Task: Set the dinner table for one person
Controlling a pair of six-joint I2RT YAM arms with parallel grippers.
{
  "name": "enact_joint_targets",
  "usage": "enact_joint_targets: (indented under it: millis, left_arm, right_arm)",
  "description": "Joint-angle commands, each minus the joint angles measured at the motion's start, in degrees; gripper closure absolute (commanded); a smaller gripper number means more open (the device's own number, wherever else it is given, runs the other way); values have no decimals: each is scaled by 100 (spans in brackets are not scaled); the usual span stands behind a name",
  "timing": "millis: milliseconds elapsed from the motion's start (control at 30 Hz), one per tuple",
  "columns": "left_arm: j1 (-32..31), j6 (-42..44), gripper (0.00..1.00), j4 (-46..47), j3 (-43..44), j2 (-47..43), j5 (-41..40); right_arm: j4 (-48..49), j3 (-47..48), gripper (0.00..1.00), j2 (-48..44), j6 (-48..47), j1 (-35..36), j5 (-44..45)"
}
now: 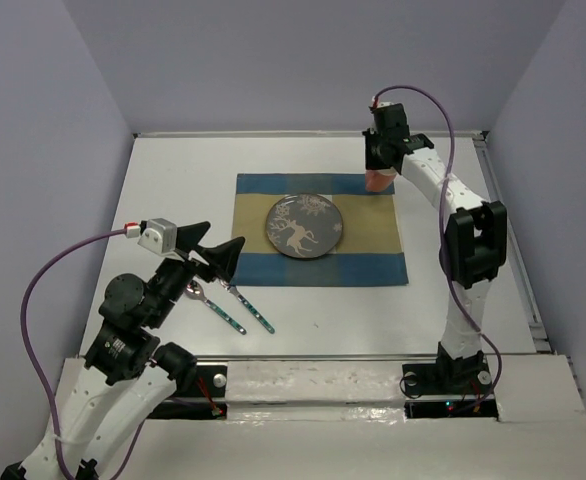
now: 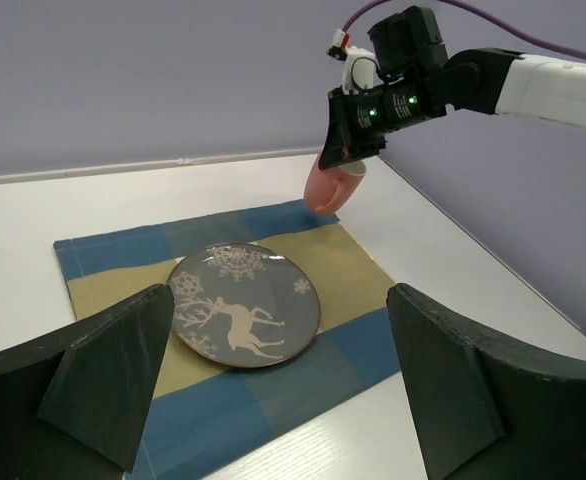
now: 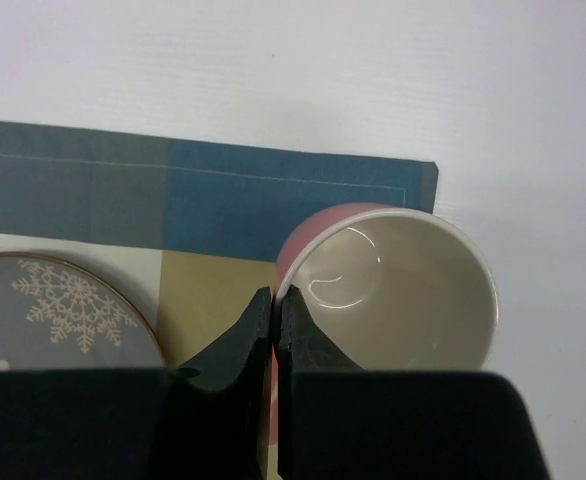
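The white dinner table (image 1: 173,170) carries a blue-and-tan checked placemat (image 1: 373,260) with a grey deer plate (image 1: 304,227) at its middle. My right gripper (image 1: 378,168) is shut on the rim of a pink cup (image 1: 378,181), one finger inside and one outside. It holds the cup tilted over the placemat's far right corner. The cup (image 3: 403,290) shows an empty cream inside. A spoon (image 1: 213,305) and a fork (image 1: 253,310) lie on the table left of the placemat's near corner. My left gripper (image 1: 218,250) is open and empty, raised above them.
The left wrist view shows the plate (image 2: 243,305), placemat (image 2: 373,340), cup (image 2: 335,185) and right arm (image 2: 533,85) ahead of my open fingers (image 2: 113,370). Lavender-grey walls close the table on three sides. A metal rail (image 1: 513,240) runs along the right edge.
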Motion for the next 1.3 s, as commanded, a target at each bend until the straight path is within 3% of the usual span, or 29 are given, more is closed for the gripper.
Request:
enact_joint_targets:
  millis: [0, 600, 633, 667, 733, 767, 900, 1067, 1267]
  left_arm:
    - [72, 133, 1, 167, -3, 43, -55]
    - [178, 133, 1, 176, -3, 227, -29]
    - [178, 133, 1, 176, -3, 236, -29]
    - [186, 133, 1, 176, -3, 236, -37]
    - [195, 133, 1, 176, -3, 245, -29]
    - [204, 125, 1, 185, -3, 254, -29]
    - [239, 125, 1, 185, -3, 271, -37]
    - [248, 116, 1, 167, 6, 298, -134]
    - [283, 124, 1, -61, 85, 149, -1284]
  right_arm:
    - [26, 525, 100, 69, -239, 87, 63]
    - [-281, 1141, 99, 939, -529, 87, 353]
    - [-281, 1123, 94, 922, -512, 87, 379]
    - [-281, 1106, 80, 896, -512, 87, 406]
    - [-281, 1097, 69, 825, -494, 87, 424]
    - [-281, 1105, 59, 790, -494, 87, 441]
    - [-378, 1097, 43, 501, -485, 192, 555]
    - [-282, 580, 42, -307, -451, 806, 467]
    - [1132, -1810, 42, -1889, 155, 2387, 309]
